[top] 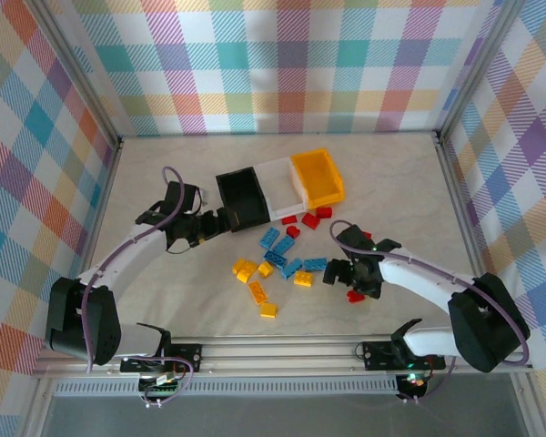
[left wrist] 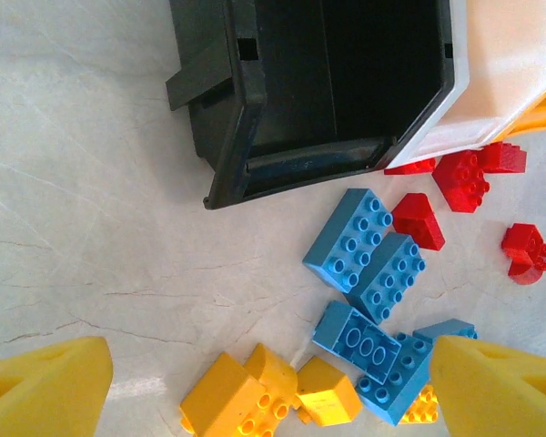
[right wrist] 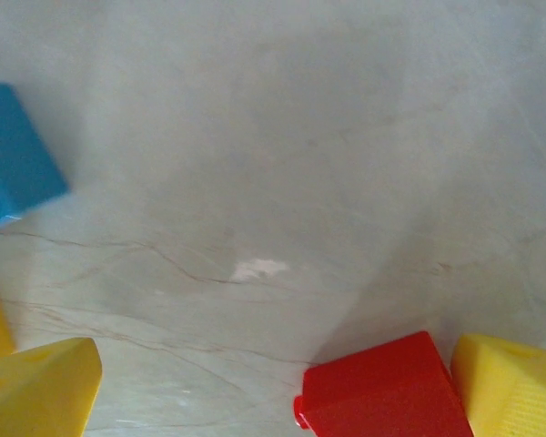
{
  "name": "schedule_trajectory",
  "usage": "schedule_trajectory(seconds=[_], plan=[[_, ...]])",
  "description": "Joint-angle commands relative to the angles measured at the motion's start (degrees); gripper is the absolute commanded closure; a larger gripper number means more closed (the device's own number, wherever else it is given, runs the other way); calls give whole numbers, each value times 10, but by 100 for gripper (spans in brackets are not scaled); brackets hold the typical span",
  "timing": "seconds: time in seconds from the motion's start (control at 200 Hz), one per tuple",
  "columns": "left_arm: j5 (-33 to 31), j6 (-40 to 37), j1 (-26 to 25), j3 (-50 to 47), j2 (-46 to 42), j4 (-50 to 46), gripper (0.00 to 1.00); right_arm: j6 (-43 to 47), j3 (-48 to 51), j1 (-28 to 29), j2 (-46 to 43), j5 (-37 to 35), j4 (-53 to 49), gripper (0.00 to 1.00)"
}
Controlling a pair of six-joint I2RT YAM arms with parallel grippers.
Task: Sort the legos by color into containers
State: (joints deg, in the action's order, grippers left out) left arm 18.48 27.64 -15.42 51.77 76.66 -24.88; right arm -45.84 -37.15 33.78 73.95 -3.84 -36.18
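Nearby, left gripper point(top: 225, 220) spread beside black bin point(left wrist: 226, 137), right gripper point(right wrist: 278, 387) spread beside red brick point(right wrist: 382, 393)

Red, blue and yellow legos point(top: 282, 246) are lying beside black, white and orange-yellow containers point(top: 241, 198) (pastel plaid walls point(top: 300, 64) surrounding).

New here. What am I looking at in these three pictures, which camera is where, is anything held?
Two robot arms are bolted at the near edge of a table, each ending in a two-finger gripper. The wide picture looks down from above and behind them; the other two come from wrist cameras, so the yellow wedges in their bottom corners are that gripper's own fingers. The left gripper is by the black bin, joined to a white bin and an orange bin. Red, blue and yellow bricks lie loose on the table. The right gripper is beside a red brick. Both grippers are open; nothing is held.
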Motion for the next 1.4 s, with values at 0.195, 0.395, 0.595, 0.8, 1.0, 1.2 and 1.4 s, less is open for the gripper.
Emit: schedule_trajectory(seconds=[0.195,0.395,0.595,0.8,1.0,1.2,1.4], plan=[[8,4,-8,-14,-16,3,9,31,7,4,2,-13,-41,13],[14,12,-12,-11,-10,10,7,34,23,5,-7,7,-29,21],[10,10,-17,-13,-14,5,7,38,31,11,-14,30,-19,28],[9,15,-25,-23,-11,11,7,28,31,40,-11,41,-10,34],[0,24,-45,-32,-9,20,7,21,24,64,7,-7,-30,36],[-11,24,-62,-36,-5,19,6,19,21,69,23,-48,-33,46],[-16,21,-63,-34,-6,14,6,20,15,71,41,-62,-30,51]])
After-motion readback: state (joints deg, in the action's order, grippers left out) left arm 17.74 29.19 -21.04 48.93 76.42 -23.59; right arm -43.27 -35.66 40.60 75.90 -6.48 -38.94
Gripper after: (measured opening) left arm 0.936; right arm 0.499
